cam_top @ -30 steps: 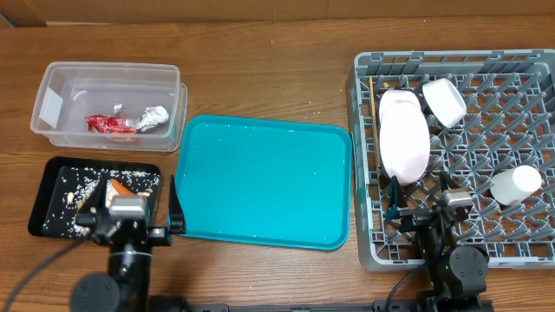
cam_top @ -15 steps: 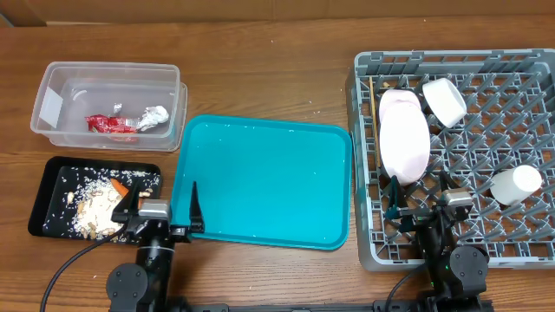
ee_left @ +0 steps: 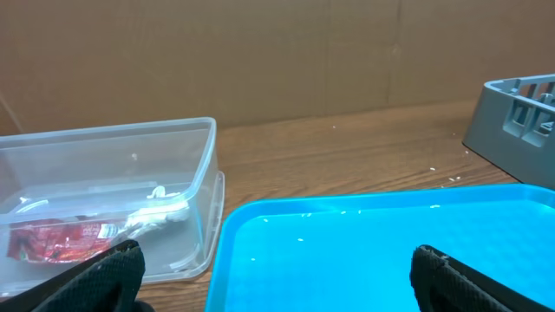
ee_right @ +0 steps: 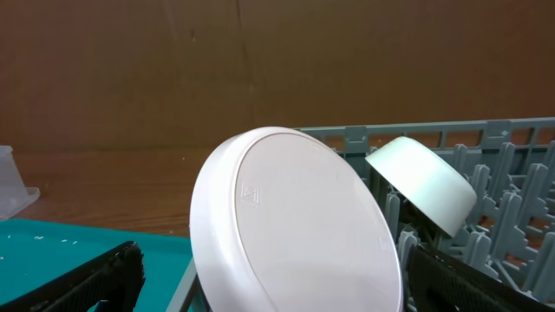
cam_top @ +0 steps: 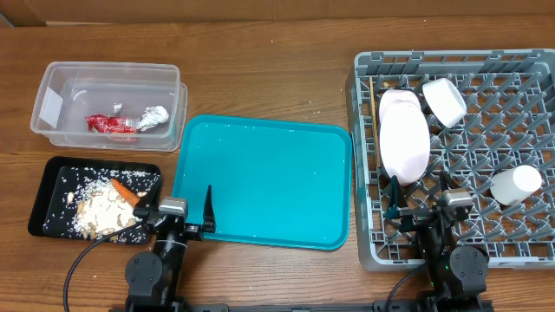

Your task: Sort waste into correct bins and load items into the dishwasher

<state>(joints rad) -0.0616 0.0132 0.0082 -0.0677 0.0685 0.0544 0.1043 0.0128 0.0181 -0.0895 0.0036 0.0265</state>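
The clear tub [cam_top: 52, 78] holds the red wrapper [cam_top: 110, 124] and the foil ball [cam_top: 156, 115]. The black tray [cam_top: 48, 178] holds the carrot [cam_top: 126, 191] and beige scraps [cam_top: 95, 210]. The grey rack [cam_top: 364, 251] holds the plate [cam_top: 404, 139], a bowl [cam_top: 444, 100], a cup [cam_top: 515, 184] and chopsticks [cam_top: 372, 94]. My left gripper [cam_top: 178, 211] is open and empty at the teal tray's front left edge. My right gripper [cam_top: 421, 195] is open and empty just in front of the plate [ee_right: 303, 225]. The left wrist view shows the tub [ee_left: 204, 165] with the wrapper [ee_left: 56, 241].
The large teal tray [cam_top: 260, 173] lies between the bins and the rack and fills the lower left wrist view [ee_left: 364, 243]. The rack's corner [ee_left: 512, 113] shows at its right. The bowl [ee_right: 425, 182] leans on pegs behind the plate.
My left arm has moved right, from over the black tray to the teal tray's front left edge, uncovering the carrot and scraps. The right arm has not moved.
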